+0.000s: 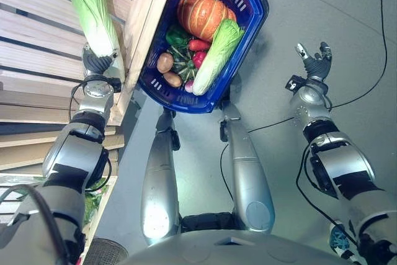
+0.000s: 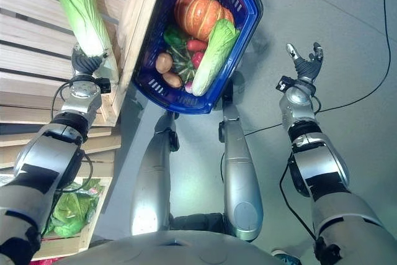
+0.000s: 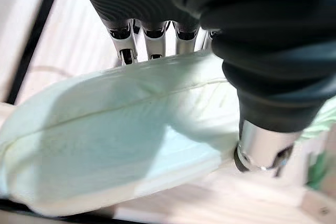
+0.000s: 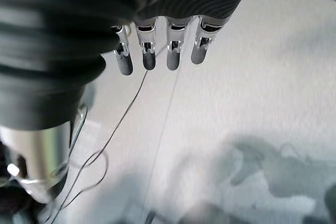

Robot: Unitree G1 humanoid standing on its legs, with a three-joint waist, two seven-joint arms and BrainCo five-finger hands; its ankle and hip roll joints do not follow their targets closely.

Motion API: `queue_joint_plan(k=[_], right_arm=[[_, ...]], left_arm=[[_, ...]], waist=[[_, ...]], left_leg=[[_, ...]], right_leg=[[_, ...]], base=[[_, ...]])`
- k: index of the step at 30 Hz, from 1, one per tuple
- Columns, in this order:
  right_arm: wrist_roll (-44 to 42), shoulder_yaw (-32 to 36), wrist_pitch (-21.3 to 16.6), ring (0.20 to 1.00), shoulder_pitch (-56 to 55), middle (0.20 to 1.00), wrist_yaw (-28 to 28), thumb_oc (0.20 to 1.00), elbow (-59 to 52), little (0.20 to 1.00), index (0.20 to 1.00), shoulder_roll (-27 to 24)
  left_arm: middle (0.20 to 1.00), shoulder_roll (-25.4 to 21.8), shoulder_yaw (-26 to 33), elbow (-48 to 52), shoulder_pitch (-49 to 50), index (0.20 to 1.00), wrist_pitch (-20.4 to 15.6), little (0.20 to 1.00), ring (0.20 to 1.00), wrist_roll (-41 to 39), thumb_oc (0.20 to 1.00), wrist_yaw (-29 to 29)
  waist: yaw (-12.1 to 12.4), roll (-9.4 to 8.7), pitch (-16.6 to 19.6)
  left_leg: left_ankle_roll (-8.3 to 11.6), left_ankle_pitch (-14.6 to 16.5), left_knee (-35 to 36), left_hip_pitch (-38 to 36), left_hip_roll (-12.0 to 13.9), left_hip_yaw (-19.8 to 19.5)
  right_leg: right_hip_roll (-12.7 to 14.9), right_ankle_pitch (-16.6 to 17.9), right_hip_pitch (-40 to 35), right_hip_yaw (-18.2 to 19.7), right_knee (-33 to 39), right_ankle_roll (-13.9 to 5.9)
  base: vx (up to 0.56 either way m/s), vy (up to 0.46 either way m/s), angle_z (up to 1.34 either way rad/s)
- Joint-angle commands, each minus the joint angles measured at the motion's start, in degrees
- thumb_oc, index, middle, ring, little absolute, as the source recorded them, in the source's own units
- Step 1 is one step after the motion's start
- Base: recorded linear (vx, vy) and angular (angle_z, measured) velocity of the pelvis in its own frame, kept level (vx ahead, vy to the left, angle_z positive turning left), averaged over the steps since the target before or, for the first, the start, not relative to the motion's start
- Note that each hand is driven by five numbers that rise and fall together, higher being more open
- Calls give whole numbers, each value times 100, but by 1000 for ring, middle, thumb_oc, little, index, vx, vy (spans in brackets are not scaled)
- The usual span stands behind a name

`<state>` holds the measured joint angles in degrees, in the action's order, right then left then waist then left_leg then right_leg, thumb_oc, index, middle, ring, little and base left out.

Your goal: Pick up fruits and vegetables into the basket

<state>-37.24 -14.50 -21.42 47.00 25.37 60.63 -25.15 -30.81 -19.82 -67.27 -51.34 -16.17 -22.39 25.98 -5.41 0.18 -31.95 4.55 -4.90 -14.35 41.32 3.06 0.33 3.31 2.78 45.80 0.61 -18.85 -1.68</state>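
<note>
1. Left eye view: my left hand [image 1: 97,61] grips the white base of a napa cabbage [image 1: 90,4], held over wooden slats [image 1: 37,23].
2. Just beside it, toward my right, sits the blue basket [image 1: 251,23], holding a pumpkin [image 1: 201,13] and a second cabbage [image 1: 217,54].
3. My right hand [image 1: 316,63] hangs empty over the floor, fingers relaxed.

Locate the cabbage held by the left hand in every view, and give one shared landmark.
Left eye view: held cabbage at upper left, over wooden slats.
Right eye view: upper left, same pose.
Left wrist view: pale base inside the left hand.
Right wrist view: not in it.
Landmark: blue basket.
</note>
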Motion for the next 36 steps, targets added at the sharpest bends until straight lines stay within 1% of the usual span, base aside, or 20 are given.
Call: queue_joint_plan(k=[1, 4, 6, 8, 9, 11, 13, 16, 19, 24, 26, 30, 32, 36], right_arm=[[-318, -59, -386, 1000, -346, 1000, -148, 1000, -445, 1000, 1000, -30], [-492, -52, -423, 1000, -488, 1000, -400, 1000, -821, 1000, 1000, -4], [-569, -70, -441, 1000, -584, 1000, -687, 1000, -1100, 1000, 1000, 3], [-560, -110, -468, 1000, -662, 1000, -782, 1000, -1415, 1000, 1000, 18], [-542, -130, -498, 1000, -689, 1000, -800, 1000, -1561, 1000, 1000, 32], [-568, -167, -489, 1000, -781, 1000, -792, 1000, -1945, 1000, 1000, 43], [-598, -189, -517, 1000, -896, 1000, -822, 1000, -2270, 1000, 1000, 29], [-504, -248, -530, 1000, -1029, 1000, -866, 1000, -2728, 1000, 1000, 28], [-415, -269, -434, 1000, -1157, 1000, -1014, 1000, -3239, 1000, 1000, 38], [-483, -370, -259, 1000, -1242, 1000, -1300, 1000, -3740, 1000, 1000, 34], [-452, -394, -233, 1000, -1273, 1000, -1381, 1000, -3866, 1000, 1000, 49], [-503, -498, -60, 1000, -1334, 1000, -1638, 1000, -4308, 1000, 1000, 80], [-541, -532, -9, 1000, -1333, 1000, -1755, 1000, -4414, 1000, 1000, 73], [-595, -601, 137, 1000, -1404, 1000, -1926, 1000, -4714, 1000, 1000, 50]], left_arm=[[200, 67, 348, 359, 190, 200, -575, 200, 200, 347, 200, 605], [200, 88, 309, 826, 332, 200, -668, 200, 200, 906, 200, 984], [200, 74, 271, 1146, 400, 200, -696, 200, 200, 1212, 200, 1171], [200, 48, 181, 1483, 447, 200, -652, 200, 200, 1593, 200, 1372], [200, 41, 125, 1607, 461, 200, -662, 200, 200, 1905, 200, 1474], [200, -10, -23, 1934, 471, 200, -573, 200, 200, 2332, 200, 1610], [200, -60, -144, 2161, 489, 200, -522, 200, 200, 2676, 200, 1742], [200, -145, -263, 2519, 552, 200, -546, 200, 200, 2992, 200, 1875], [200, -299, -365, 2947, 607, 200, -574, 200, 200, 3386, 200, 1882], [200, -458, -454, 3394, 635, 200, -671, 200, 200, 3723, 200, 1764], [200, -477, -503, 3539, 648, 200, -640, 200, 200, 3800, 200, 1713], [200, -530, -590, 3946, 717, 200, -615, 200, 200, 3827, 200, 1446], [200, -541, -632, 4038, 729, 200, -703, 200, 200, 3898, 200, 1389], [200, -586, -696, 4430, 774, 200, -823, 200, 200, 3929, 200, 1099]], waist=[[142, 25, 216], [164, 22, 216], [175, 18, 216], [187, 18, 216], [195, 17, 216], [200, 13, 216], [193, 16, 216], [191, 36, 216], [181, 55, 216], [176, 77, 216], [174, 79, 216], [179, 73, 216], [181, 68, 216], [186, 42, 216]], left_leg=[[-5, 312, -95, 59, -342, 64], [-7, 301, -71, 44, -348, 62], [-1, 290, -74, 45, -350, 57], [3, 280, -64, 51, -345, 58], [4, 273, -55, 48, -346, 58], [9, 254, -40, 35, -340, 66], [10, 237, -18, 15, -341, 71], [8, 226, -3, -6, -340, 84], [10, 213, 7, -13, -338, 100], [12, 194, 52, -52, -324, 117], [11, 187, 60, -53, -323, 119], [8, 177, 93, -74, -321, 119], [5, 172, 109, -90, -317, 122], [4, 172, 112, -105, -308, 126]], right_leg=[[-224, -375, -254, -389, 22, -156], [-226, -372, -274, -410, 31, -148], [-229, -367, -280, -414, 24, -148], [-226, -363, -277, -422, 21, -148], [-224, -357, -280, -430, 19, -152], [-220, -339, -304, -439, 28, -155], [-221, -318, -318, -445, 34, -162], [-211, -300, -344, -444, 43, -174], [-191, -267, -351, -445, 67, -194], [-159, -244, -397, -441, 115, -214], [-154, -236, -398, -439, 118, -221], [-145, -222, -421, -438, 139, -242], [-140, -216, -437, -444, 150, -252], [-132, -206, -453, -450, 152, -272]], base=[[-14, -14, 4], [-17, -16, 4], [0, 0, 0], [0, 0, 0], [0, 0, 0], [-7, -8, 2], [-9, -3, 4], [0, 0, 0], [0, 0, 0], [0, 0, 0], [0, 0, 0], [0, 0, 0], [0, 0, 0], [0, 0, 0]])
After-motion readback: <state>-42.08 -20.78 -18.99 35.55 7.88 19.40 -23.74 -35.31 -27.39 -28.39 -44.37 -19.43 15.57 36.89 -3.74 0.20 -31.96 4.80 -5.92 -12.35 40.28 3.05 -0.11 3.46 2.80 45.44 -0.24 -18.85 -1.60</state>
